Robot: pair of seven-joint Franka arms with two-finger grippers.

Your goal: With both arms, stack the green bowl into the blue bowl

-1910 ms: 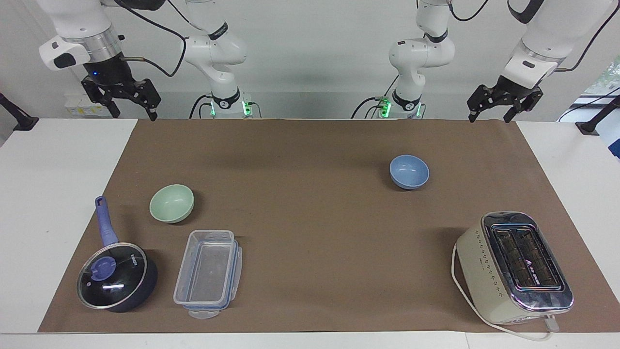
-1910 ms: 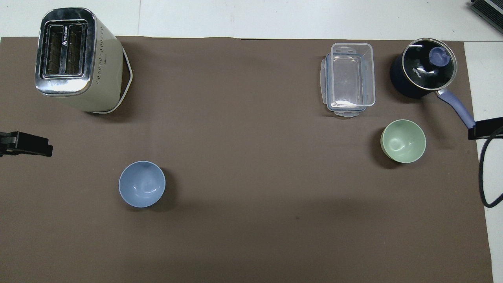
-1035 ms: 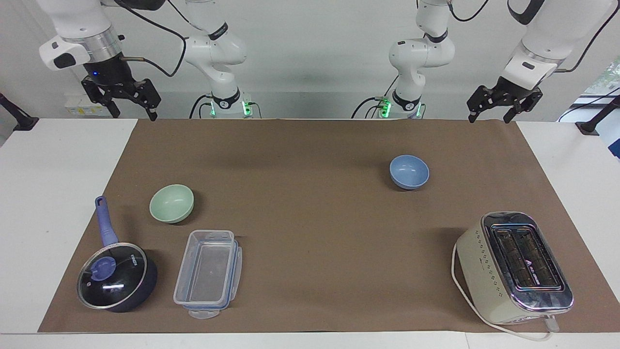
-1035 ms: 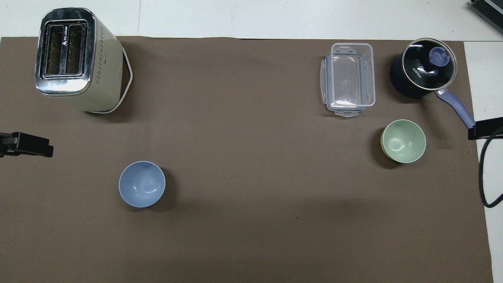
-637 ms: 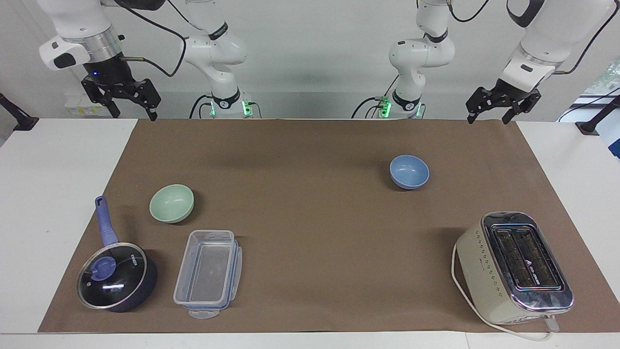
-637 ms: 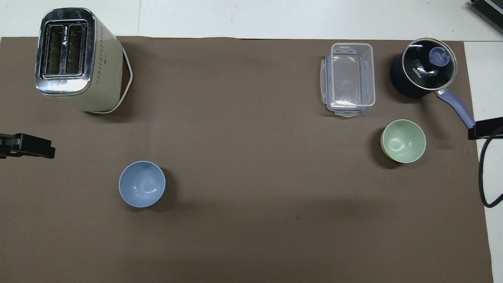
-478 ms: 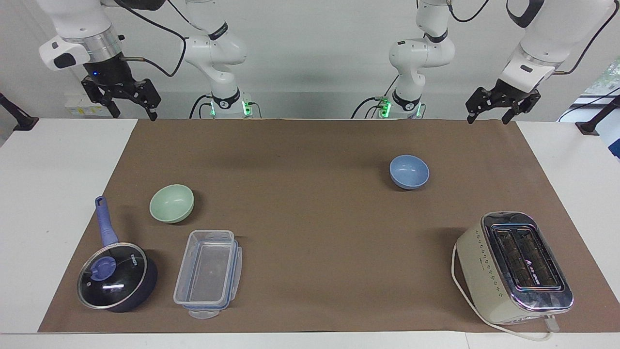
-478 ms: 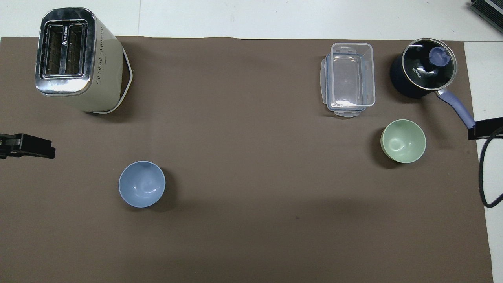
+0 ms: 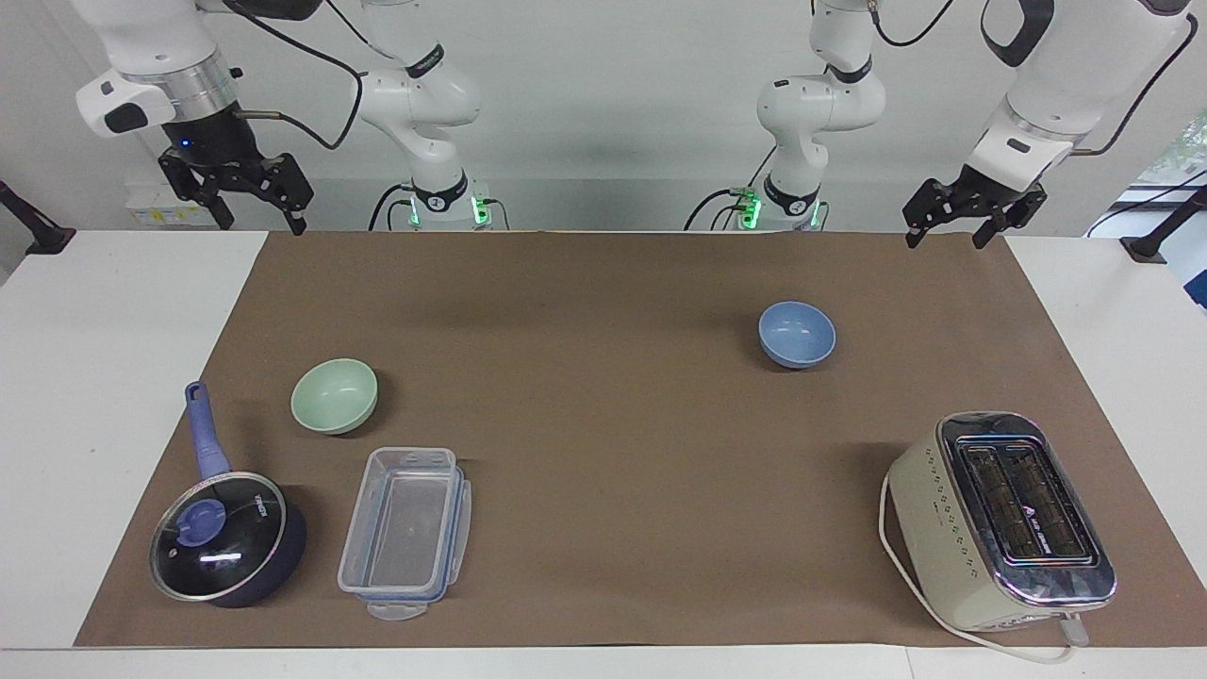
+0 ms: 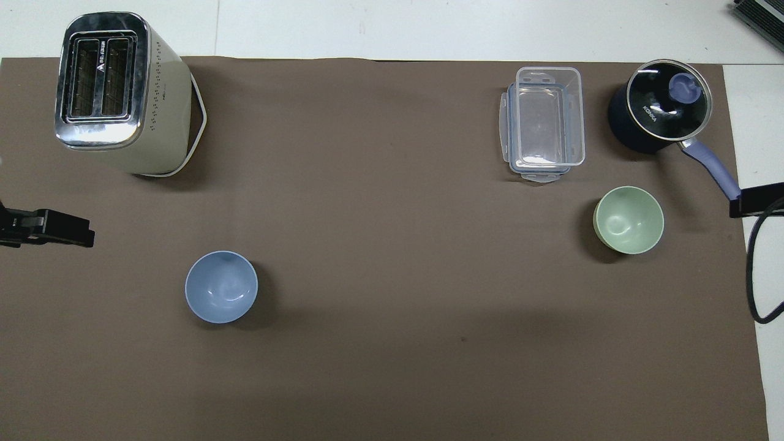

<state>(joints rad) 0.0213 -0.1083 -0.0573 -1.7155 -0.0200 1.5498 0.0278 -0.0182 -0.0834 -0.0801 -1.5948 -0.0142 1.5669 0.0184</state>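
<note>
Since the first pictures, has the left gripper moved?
Yes. In the facing view the left gripper has come down a little, measured against the mat's corner beside it. Both bowls stay untouched.

Bright, even light is falling from above, and both views are staying sharp from edge to edge, with no blur. Soft shadows are spreading across the brown mat (image 9: 603, 443), a broad faint band lying on the part of it nearest the robots. Each bowl is casting a small dark shadow on the mat: the green bowl (image 10: 628, 220) toward the left arm's end in the overhead view, the blue bowl (image 10: 221, 286) toward the right arm's end. The toaster (image 9: 1000, 519), farther from the robots than the blue bowl, is throwing glare off its chrome top. The pot's glass lid (image 9: 218, 550) is showing small white highlights. Straight mat edges are bending only slightly.
</note>
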